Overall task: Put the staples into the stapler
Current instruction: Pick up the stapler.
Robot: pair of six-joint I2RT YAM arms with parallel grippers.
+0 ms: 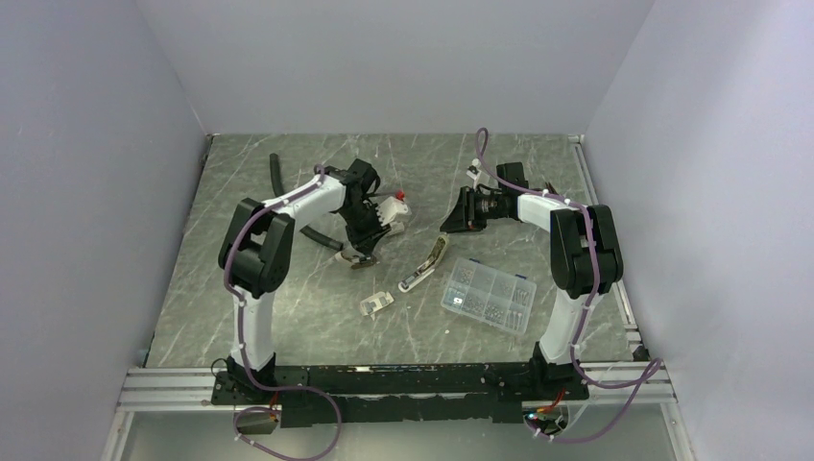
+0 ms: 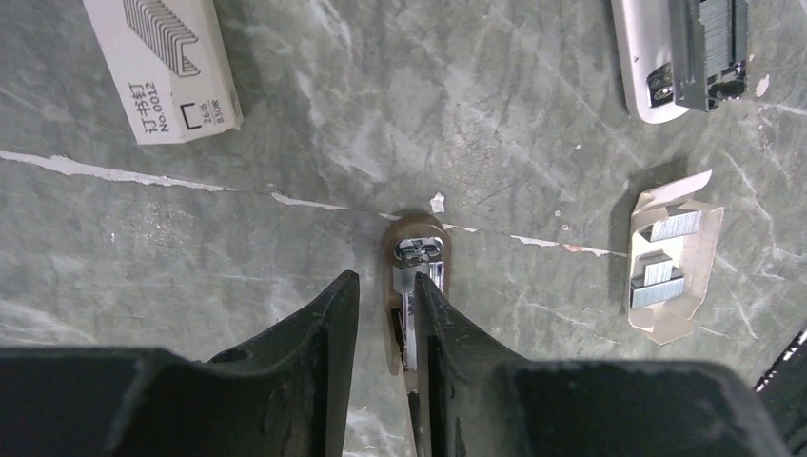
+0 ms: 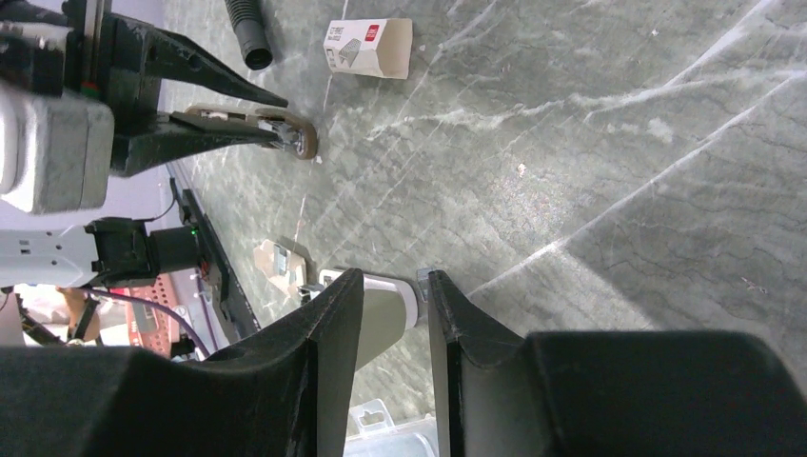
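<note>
Top external shows the stapler (image 1: 425, 264) opened flat mid-bench, a clear compartment box (image 1: 488, 293) just beside it toward the right edge. Left claw (image 2: 383, 279) is closing on a small olive-brown piece (image 2: 416, 249) with chrome inside. Right claw (image 3: 395, 274) hangs at the stapler's far end; I cannot tell whether it grips.

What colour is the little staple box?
The staple box is cream-white with a grey staples drawing; clearest in the left wrist view.

My colour log, left wrist mostly.
Table (image 2: 533, 124) grey-green marble, white veins; staple box (image 2: 162, 67) white, grey print; stapler (image 2: 416, 249) olive-grey, silver inside; left fingers (image 2: 305, 362) black.
</note>
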